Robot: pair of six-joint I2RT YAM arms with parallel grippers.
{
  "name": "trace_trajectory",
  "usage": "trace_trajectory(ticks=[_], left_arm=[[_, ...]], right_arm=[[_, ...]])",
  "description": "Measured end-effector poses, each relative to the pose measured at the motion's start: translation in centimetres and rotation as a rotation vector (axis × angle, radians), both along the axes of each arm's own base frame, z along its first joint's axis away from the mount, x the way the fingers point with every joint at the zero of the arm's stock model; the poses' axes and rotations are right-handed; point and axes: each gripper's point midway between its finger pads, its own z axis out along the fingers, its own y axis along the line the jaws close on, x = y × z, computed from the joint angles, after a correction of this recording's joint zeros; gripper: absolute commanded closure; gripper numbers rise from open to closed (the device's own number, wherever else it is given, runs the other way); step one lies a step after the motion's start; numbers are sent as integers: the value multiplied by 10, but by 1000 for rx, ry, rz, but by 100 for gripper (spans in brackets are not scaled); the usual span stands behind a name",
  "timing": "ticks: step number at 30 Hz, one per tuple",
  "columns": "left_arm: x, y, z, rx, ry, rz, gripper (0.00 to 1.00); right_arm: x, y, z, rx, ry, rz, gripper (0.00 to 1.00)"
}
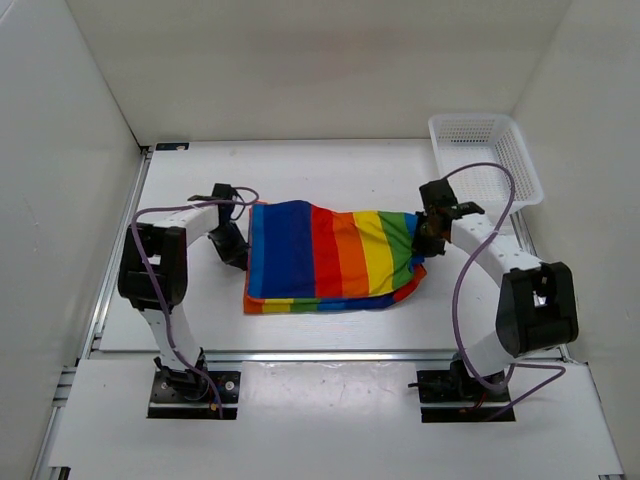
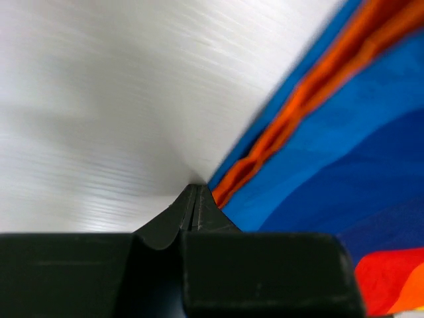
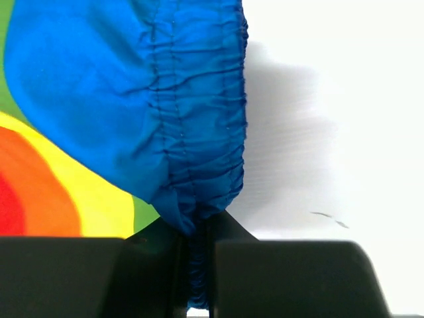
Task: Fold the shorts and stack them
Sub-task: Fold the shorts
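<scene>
Clamped tight, the right gripper [image 3: 197, 224] pinches the gathered blue waistband [image 3: 199, 99] of the shorts [image 1: 320, 260], and a fold of that elastic runs down between its two fingers. The left gripper [image 2: 195, 196] has its jaws pressed together, with the tips low on the white table [image 1: 350, 170] right against the orange-edged border of the cloth. From its wrist view I cannot tell whether any cloth is caught between them.

The table fills the enclosed white cell, and the shorts lie about in its middle, between the two arms. They are spread as a broad, roughly rectangular shape, already doubled over: along the near edge a second layer of stripes shows beneath the top one. Seen from above, the stripes run dark blue at the left, then red, orange, yellow and green toward the right. The left gripper sits at the dark blue left edge and the right gripper at the green right end, where the cloth bunches up a little.

The white plastic mesh basket [image 1: 485, 150] stands at the far right corner of the table, well apart from the shorts. A purple cable [image 1: 470, 168] loops up from the right arm, passing in front of the basket.
</scene>
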Motion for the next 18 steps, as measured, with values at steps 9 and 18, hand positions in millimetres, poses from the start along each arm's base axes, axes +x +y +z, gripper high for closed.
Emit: trace_trajectory(ticks=[9,18], left_arm=[[3,-65,0,-44,-3,-119,90],[2,-71,0,-70,12,-108,90]], right_arm=[[26,5,76,-97,-133,42,100],[41,122,146,-49,-265,260,100]])
